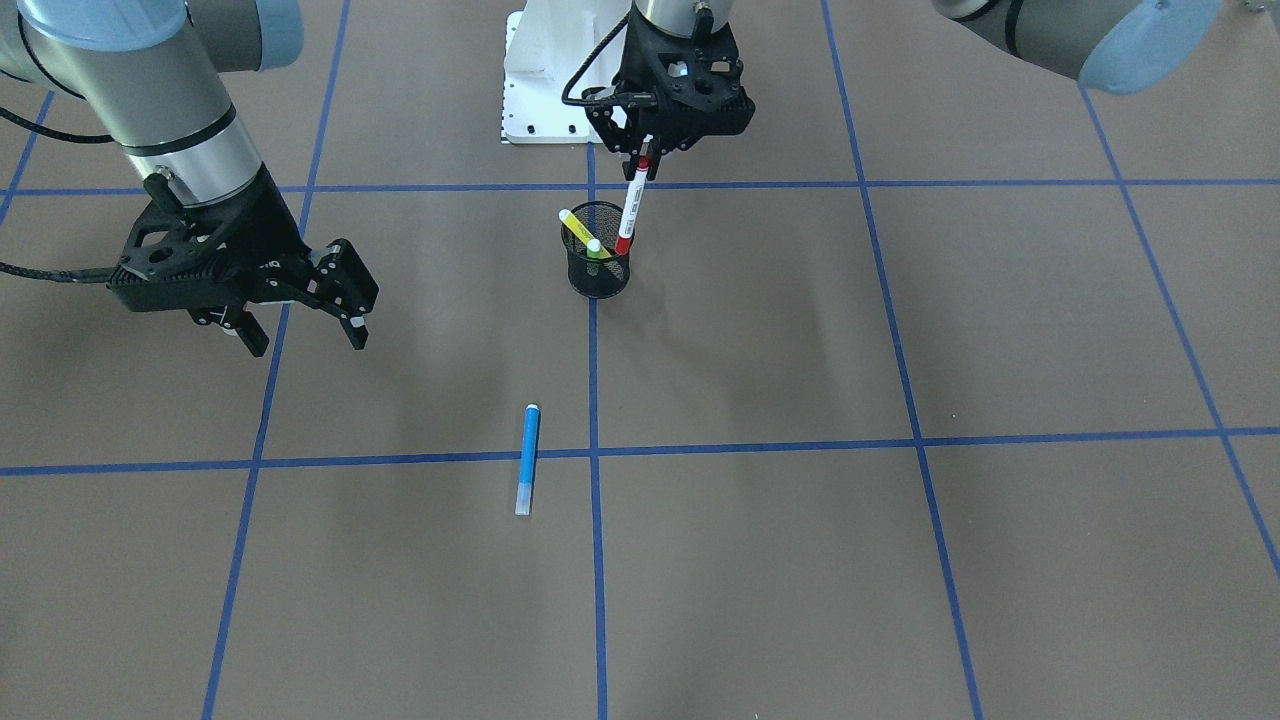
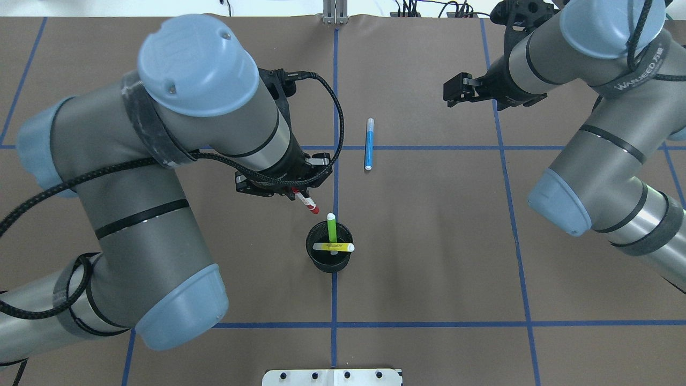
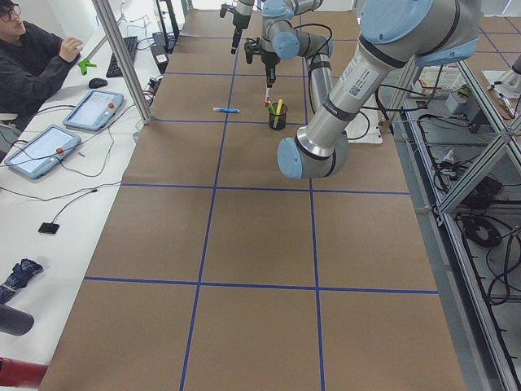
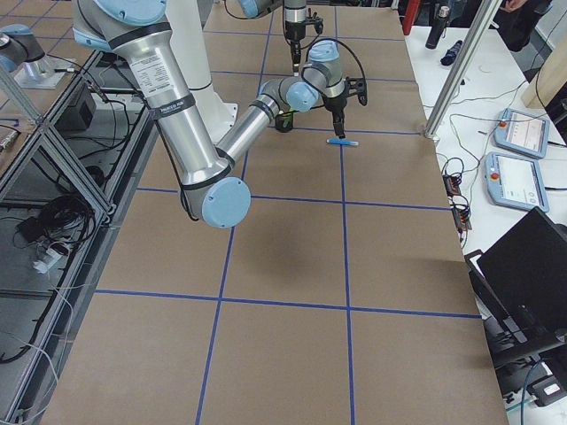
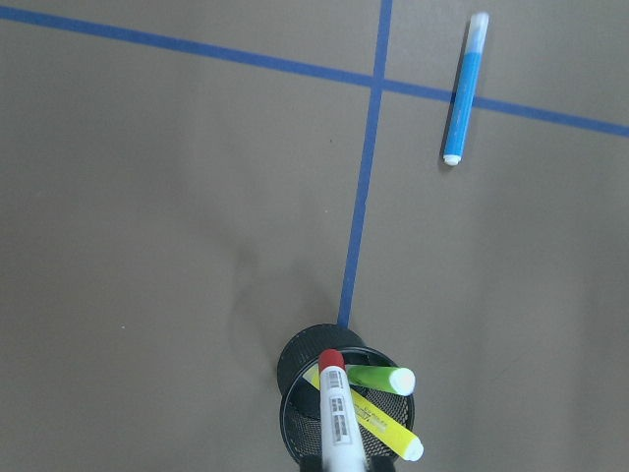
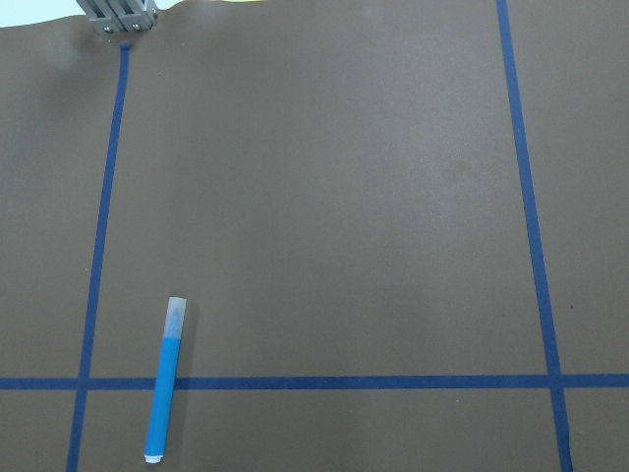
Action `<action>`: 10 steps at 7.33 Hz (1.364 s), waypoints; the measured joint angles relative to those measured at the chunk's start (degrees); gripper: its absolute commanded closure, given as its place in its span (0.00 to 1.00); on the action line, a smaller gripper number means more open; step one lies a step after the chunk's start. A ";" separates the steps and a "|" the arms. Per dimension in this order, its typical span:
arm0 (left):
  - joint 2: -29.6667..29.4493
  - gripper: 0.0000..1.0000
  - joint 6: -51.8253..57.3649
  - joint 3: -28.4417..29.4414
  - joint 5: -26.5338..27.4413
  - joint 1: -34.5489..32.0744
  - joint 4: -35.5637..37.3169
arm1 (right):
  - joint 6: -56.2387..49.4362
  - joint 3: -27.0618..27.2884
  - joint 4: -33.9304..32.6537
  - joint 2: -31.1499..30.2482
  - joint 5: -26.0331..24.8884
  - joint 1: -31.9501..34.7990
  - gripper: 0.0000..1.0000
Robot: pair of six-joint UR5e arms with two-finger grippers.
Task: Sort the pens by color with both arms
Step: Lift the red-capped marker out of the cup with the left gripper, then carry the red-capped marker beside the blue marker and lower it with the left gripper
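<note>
- Where the camera facing the robot looks down on the bench, the left tool is clenched on the upper end of the white pen with the red cap. The pen hangs nearly upright, cap down, at the black mesh cup; I cannot tell whether the cap is past the rim. The yellow pen and the lime green pen lean inside the cup. The right tool hangs released, fingers spread, well apart from the cup. The blue pen lies flat across a blue tape line.
- From overhead, the red cap shows just beside the cup's rim. The lime green pen pokes out past the rim and the yellow pen lies across the mouth. The blue pen lies alone, roughly between the two tools.
- From the left end, everything is far and small; the held pen stands over the cup, and the blue pen lies near it.
- From the right end, the right tool hangs over the bench near the blue pen.
- On the left wrist camera, the red-capped pen runs up from the bottom edge over the cup's mouth, with the green and yellow pens beside it. The blue pen lies far off at top right.
- On the right wrist camera, the blue pen lies at lower left, across the tape line.
</note>
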 measured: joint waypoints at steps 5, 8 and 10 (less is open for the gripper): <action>-0.18 1.00 -4.49 12.03 5.07 -3.54 -19.14 | 0.04 0.01 0.00 0.18 -0.84 -0.16 0.00; -1.17 1.00 -11.97 16.53 19.37 -0.32 -25.49 | 0.04 0.01 0.00 0.23 -2.46 -0.48 0.00; -1.11 1.00 -14.24 19.16 31.55 4.61 -29.80 | 0.04 0.01 0.00 0.21 -3.85 -1.13 0.00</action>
